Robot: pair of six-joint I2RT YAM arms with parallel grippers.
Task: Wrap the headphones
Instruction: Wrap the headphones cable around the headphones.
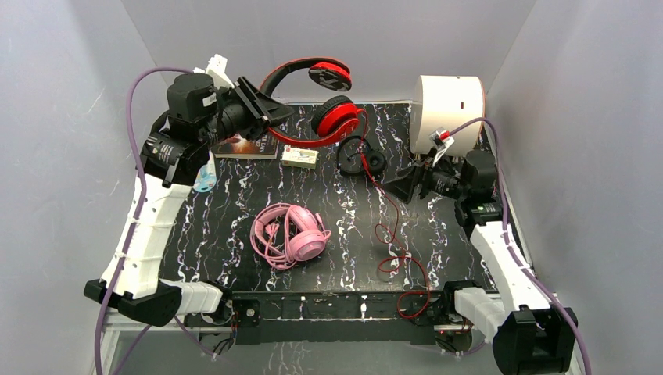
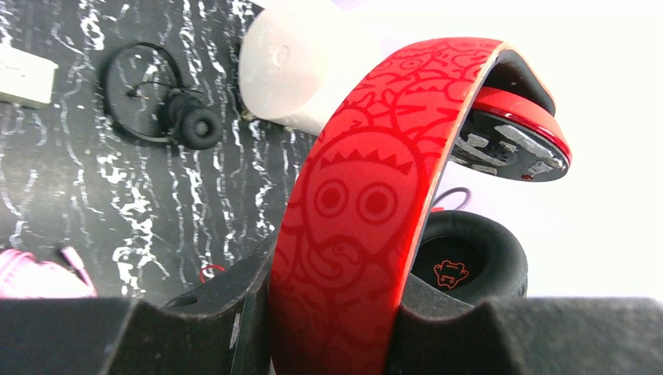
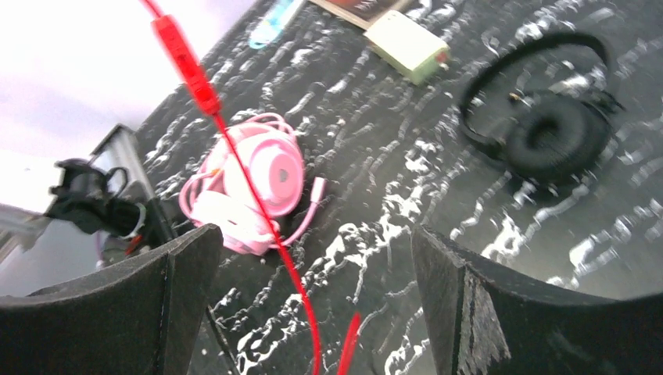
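Overhead, pale walls (image 1: 62, 172) box a black marbled table (image 1: 223, 223); left gripper (image 1: 262, 109) pinches the red headset (image 1: 336, 119) (aloft), right gripper (image 1: 410, 186) gapes wide.

Left arm (image 1: 148, 226) is raised from the near-left base toward the far left, with the wrist turned rightward. Left pincer (image 1: 270, 117) is clamped on the band of the red headphones (image 1: 335, 117), which are held aloft. Right arm (image 1: 500, 258) is extended along the right side, wrist turned leftward. Right pincer (image 1: 408, 187) is spread wide, with nothing gripped.
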